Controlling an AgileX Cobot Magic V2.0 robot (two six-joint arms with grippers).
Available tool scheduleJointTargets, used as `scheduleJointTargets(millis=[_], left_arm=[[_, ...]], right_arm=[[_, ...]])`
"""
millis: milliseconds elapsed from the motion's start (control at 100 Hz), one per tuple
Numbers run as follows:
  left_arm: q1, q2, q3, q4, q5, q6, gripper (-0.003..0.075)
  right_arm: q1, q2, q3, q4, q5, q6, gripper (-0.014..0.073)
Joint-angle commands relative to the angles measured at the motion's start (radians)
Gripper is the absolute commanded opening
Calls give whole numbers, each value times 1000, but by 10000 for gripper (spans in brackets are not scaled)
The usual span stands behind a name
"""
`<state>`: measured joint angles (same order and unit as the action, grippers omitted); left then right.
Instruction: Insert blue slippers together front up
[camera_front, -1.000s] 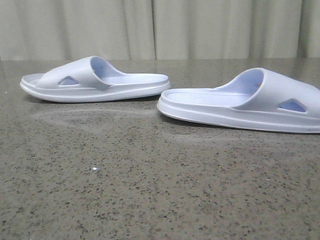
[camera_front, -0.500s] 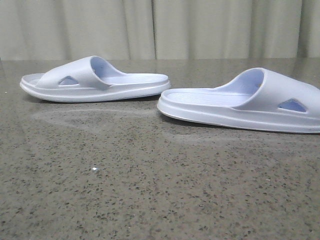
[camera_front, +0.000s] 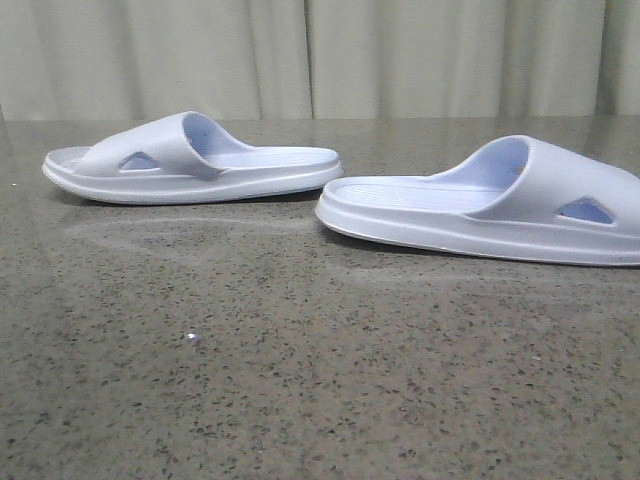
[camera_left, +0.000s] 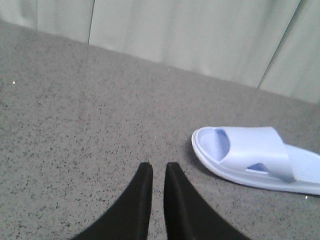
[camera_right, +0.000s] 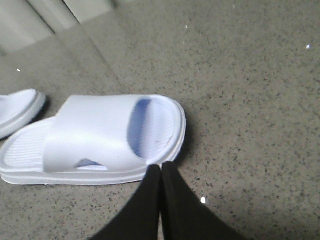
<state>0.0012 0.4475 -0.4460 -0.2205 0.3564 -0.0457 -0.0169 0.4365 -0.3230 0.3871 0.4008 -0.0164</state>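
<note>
1. Front view: both blue slippers lie sole-down on the counter, left slipper farther back, right slipper nearer, heels nearly meeting, apart.
2. Left tool: nearly closed, empty, beside its slipper's toe.
3. Right tool: clenched, empty, at its slipper's toe rim.
4. Recommended: spread each tool first, then pinch the strap, not the thick sole.
</note>
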Motion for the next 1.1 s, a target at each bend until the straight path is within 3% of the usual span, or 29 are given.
scheduleJointTargets(millis=[0, 130, 210, 280, 390, 470, 510, 820, 1090], left_arm=[[-9, 124, -98, -1, -8, -6, 16], [-9, 215, -152, -6, 18, 2, 19], [-9, 247, -156, -22, 18, 40, 61], [-9, 268, -159, -59, 16, 73, 136], [-9, 296, -159, -120, 9, 99, 334], [-9, 317, -166, -149, 12, 103, 441], [-9, 324, -168, -160, 12, 103, 459], [-9, 358, -193, -181, 18, 103, 457], [-9, 358, -194, -182, 25, 110, 457]], right_arm=[[-4, 138, -97, -18, -21, -7, -78], [-4, 276, -176, -20, 34, -7, -75], [-4, 325, -215, -20, 56, -7, -13], [-4, 356, -240, -20, 70, -7, 96], [-4, 393, -273, -20, 90, -7, 284], [-4, 426, -290, -20, 92, -27, 322], [-4, 442, -299, -20, 88, -39, 318], [-47, 615, -381, 20, 116, -128, 317], [-227, 701, -382, 487, 284, -571, 317]])
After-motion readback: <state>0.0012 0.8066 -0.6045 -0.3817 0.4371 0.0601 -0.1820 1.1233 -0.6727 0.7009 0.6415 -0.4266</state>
